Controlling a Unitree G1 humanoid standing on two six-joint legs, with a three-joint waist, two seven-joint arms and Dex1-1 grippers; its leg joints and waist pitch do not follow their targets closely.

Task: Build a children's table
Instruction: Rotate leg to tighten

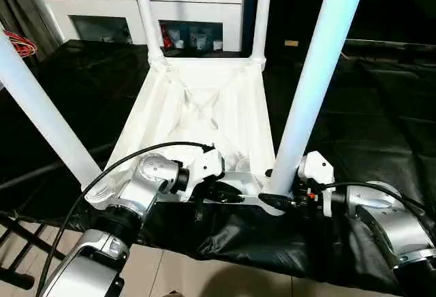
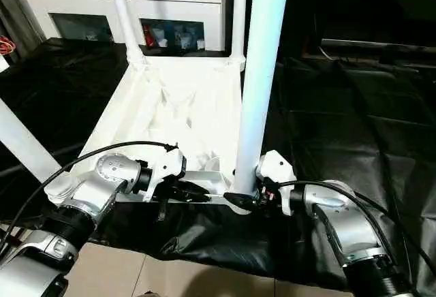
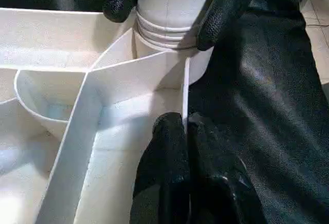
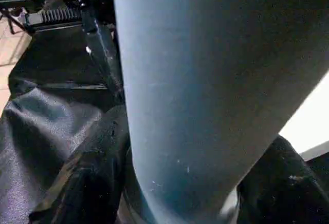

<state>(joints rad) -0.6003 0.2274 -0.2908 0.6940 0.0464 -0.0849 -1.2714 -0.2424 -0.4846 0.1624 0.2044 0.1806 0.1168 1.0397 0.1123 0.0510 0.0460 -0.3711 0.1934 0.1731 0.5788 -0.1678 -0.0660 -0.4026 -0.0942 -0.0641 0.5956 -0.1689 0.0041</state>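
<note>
White plastic rim [image 3: 183, 88] pinched in my left gripper [image 3: 186, 131]; my right gripper [image 1: 281, 200] clasps a leg [image 1: 313, 79] at its base.

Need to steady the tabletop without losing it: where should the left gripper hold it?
On the thin raised rim of the near edge, beside the near right leg, coming from the robot's side. The left gripper already pinches that upright wall.

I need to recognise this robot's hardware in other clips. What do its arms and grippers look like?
Both forearms are rounded silver metal, the left forearm and the right forearm, each with a white wrist housing and black cables looping over it. The left gripper and right gripper each have two black fingers with a textured surface.
</note>
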